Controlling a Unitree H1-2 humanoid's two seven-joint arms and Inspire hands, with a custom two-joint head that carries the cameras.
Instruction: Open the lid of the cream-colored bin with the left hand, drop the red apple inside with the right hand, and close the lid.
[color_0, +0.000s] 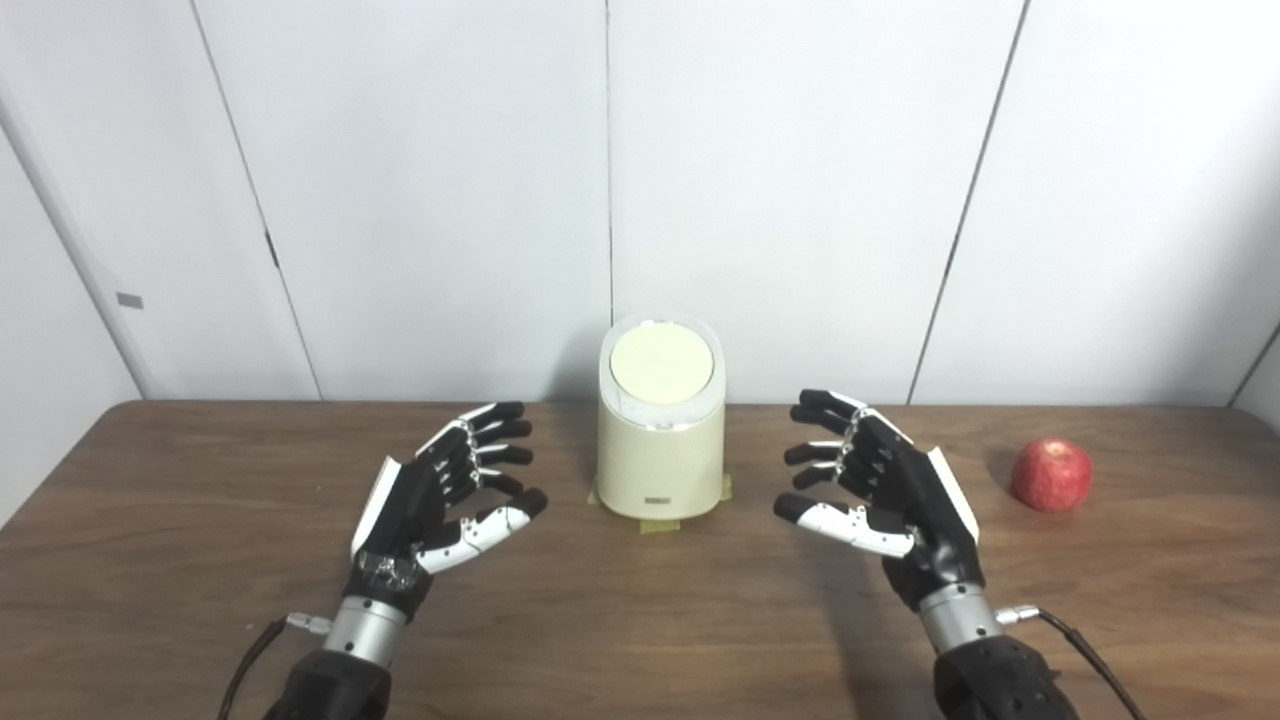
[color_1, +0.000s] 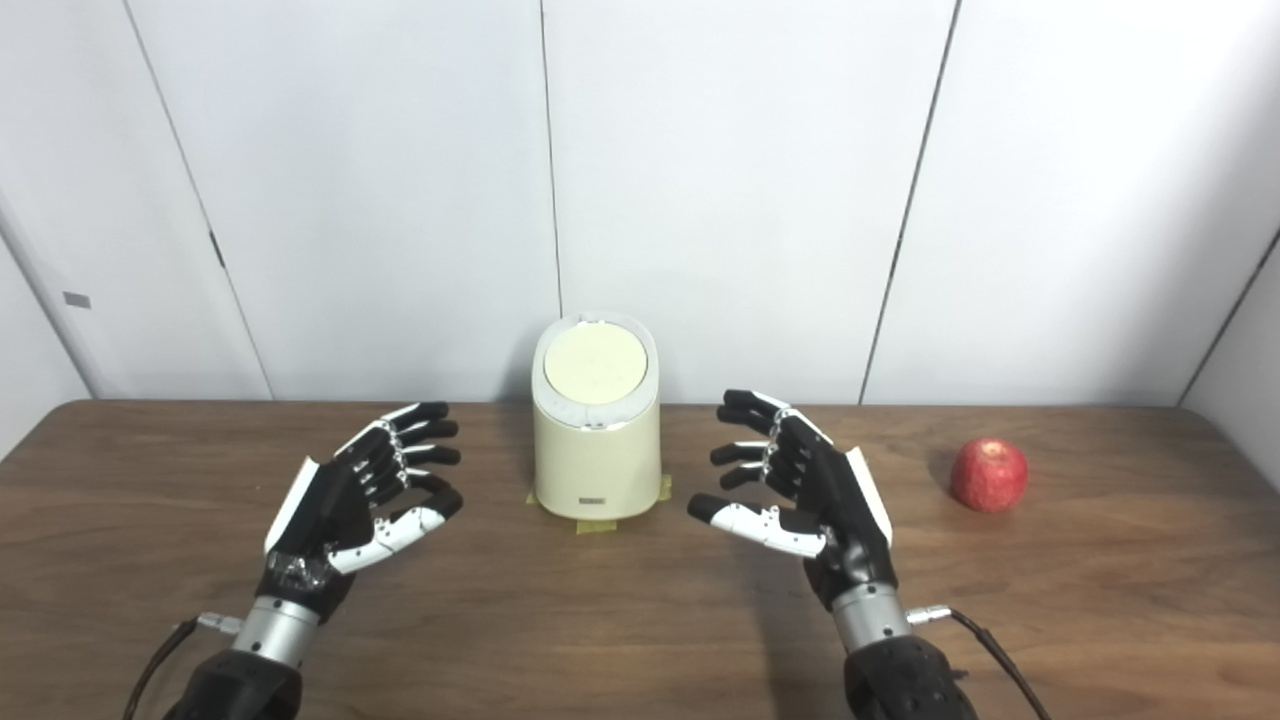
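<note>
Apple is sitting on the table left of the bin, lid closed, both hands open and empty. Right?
Not quite. The apple sits right of the bin, beyond the right hand, as the left eye view shows. The lid is closed; the left hand is open too.

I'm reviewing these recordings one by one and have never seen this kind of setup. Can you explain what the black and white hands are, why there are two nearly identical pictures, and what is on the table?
The hands belong to a humanoid robot standing at a wooden table. Both pictures come from two cameras side by side on its head, so they show one scene from slightly different spots.

The left hand and right hand are both open, fingers spread, palms facing each other, holding nothing.

Between them, toward the back of the table, stands a cream-colored bin with its round lid closed. Bits of tape show at its base. A red apple lies off to the right, beyond the right hand, untouched.
</note>
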